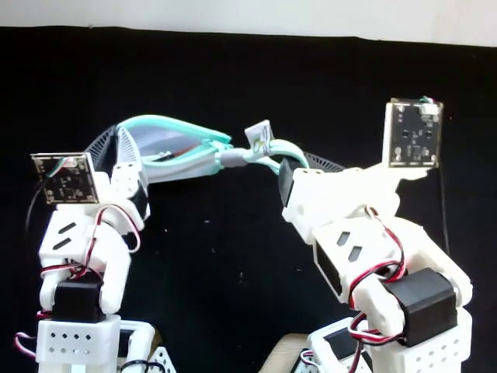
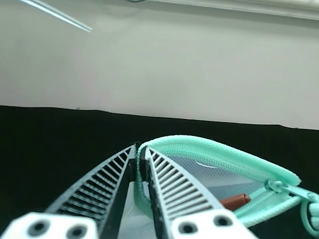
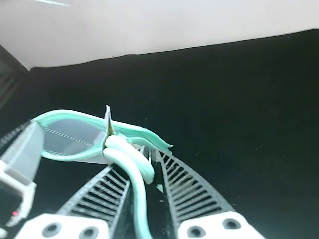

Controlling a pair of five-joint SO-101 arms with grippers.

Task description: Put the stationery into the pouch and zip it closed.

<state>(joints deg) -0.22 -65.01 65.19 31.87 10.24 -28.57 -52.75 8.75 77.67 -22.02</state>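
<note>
Left gripper (image 2: 138, 149) clamped tight on one end of the pouch (image 2: 209, 172), at the mint rim. Right gripper (image 3: 149, 152) pinched closed around the mint pull cord (image 3: 130, 164). Pouch strung between them over black counter (image 1: 233, 256), mouth partly agape, reddish stationery tip (image 2: 234, 201) inside. Pale wall (image 2: 174, 59) beyond.

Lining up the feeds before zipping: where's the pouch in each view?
High view: pouch upper centre, held between both arms.
Left wrist view: pouch end in left gripper.
Right wrist view: pouch beyond right gripper, which holds its strap.
Shared landmark: the mint zipper edge.
</note>
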